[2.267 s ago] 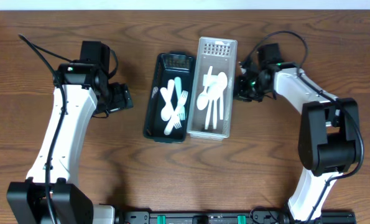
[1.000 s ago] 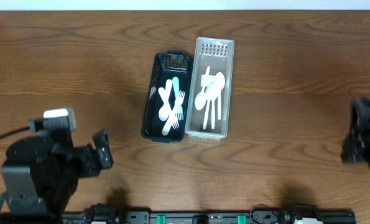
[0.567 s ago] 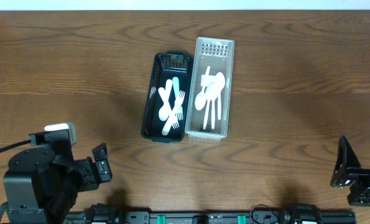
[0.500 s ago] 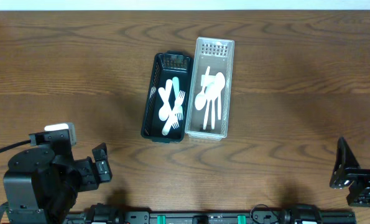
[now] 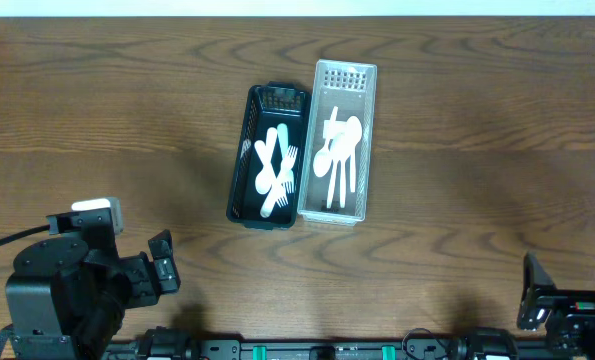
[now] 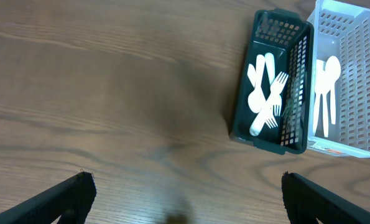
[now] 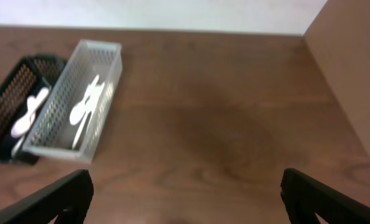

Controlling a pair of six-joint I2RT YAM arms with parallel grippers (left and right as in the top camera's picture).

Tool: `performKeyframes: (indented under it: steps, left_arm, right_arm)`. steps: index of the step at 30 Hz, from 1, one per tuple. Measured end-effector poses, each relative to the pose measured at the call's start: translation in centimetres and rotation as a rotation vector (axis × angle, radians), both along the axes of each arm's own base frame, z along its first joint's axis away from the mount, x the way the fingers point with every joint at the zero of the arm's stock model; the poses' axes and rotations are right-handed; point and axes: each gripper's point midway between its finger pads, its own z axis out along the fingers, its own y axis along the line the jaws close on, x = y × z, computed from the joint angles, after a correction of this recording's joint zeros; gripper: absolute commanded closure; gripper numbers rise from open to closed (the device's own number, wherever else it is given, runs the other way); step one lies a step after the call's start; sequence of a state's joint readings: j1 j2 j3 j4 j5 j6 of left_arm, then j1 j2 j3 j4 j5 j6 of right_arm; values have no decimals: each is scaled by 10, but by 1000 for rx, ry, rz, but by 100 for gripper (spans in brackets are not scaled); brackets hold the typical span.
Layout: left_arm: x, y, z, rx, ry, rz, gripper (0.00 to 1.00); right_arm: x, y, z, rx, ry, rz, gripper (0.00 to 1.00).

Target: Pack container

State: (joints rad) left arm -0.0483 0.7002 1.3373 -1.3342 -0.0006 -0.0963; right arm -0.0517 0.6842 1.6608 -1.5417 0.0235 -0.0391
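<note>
1. Left gripper (image 6: 186, 186): at the near left edge of the table (image 5: 127, 100). The jaws stand wide apart with nothing between them. Matte black fingers (image 6: 69, 194) show at the wrist view's lower corners. A white camera (image 5: 95, 211) sits on the arm (any print is too small to read).

2. Right gripper (image 7: 186, 180): at the near right edge. The jaws are likewise spread wide and hold nothing.

3. Table: brown wood with long, wavy grain. A plain tan panel (image 7: 359, 68) stands at its right side in the right wrist view.

4. Black basket (image 5: 277, 98): at the table's centre, well apart from both grippers. It is a long, narrow rectangle of dark plastic with mesh walls. White plastic cutlery (image 5: 274, 170), forks and spoons, lies crossed inside.

5. Clear basket (image 5: 345, 72): just right of the black basket, long walls touching. It has the same shape in pale, perforated plastic. White spoons (image 5: 339, 150) lie lengthwise inside.
</note>
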Motion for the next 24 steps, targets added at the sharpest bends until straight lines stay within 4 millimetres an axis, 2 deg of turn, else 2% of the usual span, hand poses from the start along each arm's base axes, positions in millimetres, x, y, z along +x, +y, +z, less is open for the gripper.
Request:
performKeyframes:
  steps: [6,13,15,18,20,24]
  left_arm:
    - [0,0,0,0,0,0,2]
    - [0,0,0,0,0,0,2]
    - [0,0,0,1,1,1,2]
    - [0,0,0,1,1,1,2]
    - [0,1,0,2,1,2,2]
    - [0,1,0,3,1,3,2]
  right_arm:
    - [-7,-1,-11,-4,55,-8,1]
    - [9,-13,23,-44,-197,-64,1]
    - [9,-13,21,-44,-256,-63,1]
    - [15,-8,3,-31,-306,-41,1]
    - [25,-3,-19,-17,-304,-9,1]
    - [57,9,-78,19,-251,59,1]
